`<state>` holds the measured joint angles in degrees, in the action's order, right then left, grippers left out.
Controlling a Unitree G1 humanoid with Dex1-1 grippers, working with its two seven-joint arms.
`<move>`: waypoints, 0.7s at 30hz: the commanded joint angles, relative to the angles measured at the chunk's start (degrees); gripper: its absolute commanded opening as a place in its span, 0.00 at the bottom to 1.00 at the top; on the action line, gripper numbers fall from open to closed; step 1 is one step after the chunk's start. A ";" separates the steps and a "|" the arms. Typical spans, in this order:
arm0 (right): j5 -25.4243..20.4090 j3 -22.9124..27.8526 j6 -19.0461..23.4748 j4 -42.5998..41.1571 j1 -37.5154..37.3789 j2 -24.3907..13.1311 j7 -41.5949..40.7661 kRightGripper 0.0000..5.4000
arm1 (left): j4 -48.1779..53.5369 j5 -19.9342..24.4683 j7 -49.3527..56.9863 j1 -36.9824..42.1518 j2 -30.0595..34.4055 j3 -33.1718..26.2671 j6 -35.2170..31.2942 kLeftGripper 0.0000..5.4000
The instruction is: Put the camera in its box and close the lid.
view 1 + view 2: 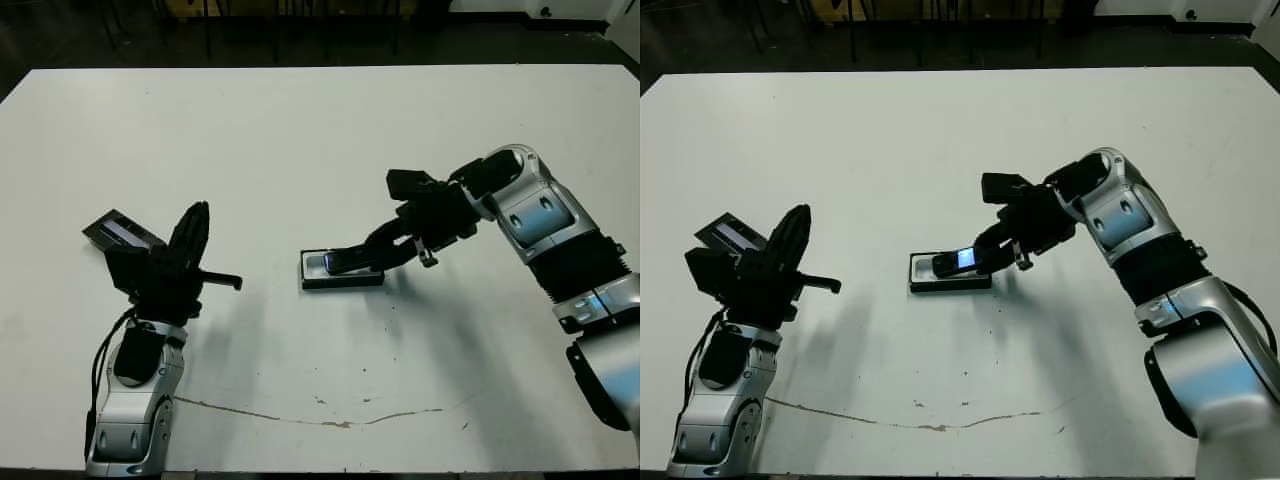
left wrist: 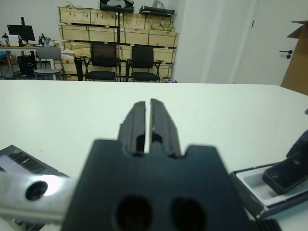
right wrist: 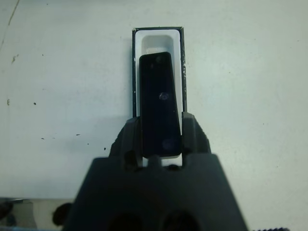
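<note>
The right gripper is clamped on the camera — one black finger on each long side of the bar, gripping its near end. The camera sits over the box, lined up lengthwise with it. Its far end dips into the white lining while the held end stands higher, so it is tilted, not lying flat. In the head views a bluish reflection shows on its black top face. Whether the lower end touches the lining cannot be told.

The box rests near the middle of the table, open, with its black rim and white lining visible beyond the camera in the right wrist view.

The left gripper stands well apart from the box, on the robot's left side of the table. Its fingers are together, with only a thin slit between them, and they hold nothing.

The lid lies flat on the table just beside the left gripper, on the side away from the box — partly hidden by the gripper body. Its grey strip faces up.
</note>
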<state>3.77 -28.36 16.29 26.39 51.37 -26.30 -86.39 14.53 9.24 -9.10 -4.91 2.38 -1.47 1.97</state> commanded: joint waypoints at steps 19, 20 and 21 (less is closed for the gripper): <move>5.39 -5.59 -6.16 4.16 3.88 4.35 -1.73 0.13 | 0.58 -0.19 1.39 -1.78 -0.14 0.57 -1.01 0.00; 5.46 -5.81 -6.06 4.26 4.00 4.72 -1.94 0.13 | 0.50 -0.13 1.33 -1.77 -0.16 0.59 -0.92 0.00; 5.60 -5.98 -5.99 3.94 3.95 5.01 -1.90 0.13 | 0.57 -0.18 1.41 -1.80 -0.18 0.65 -1.06 0.00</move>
<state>9.18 -32.92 11.17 30.23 55.53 -22.47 -86.87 15.26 9.26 -8.05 -5.48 2.22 -0.87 2.17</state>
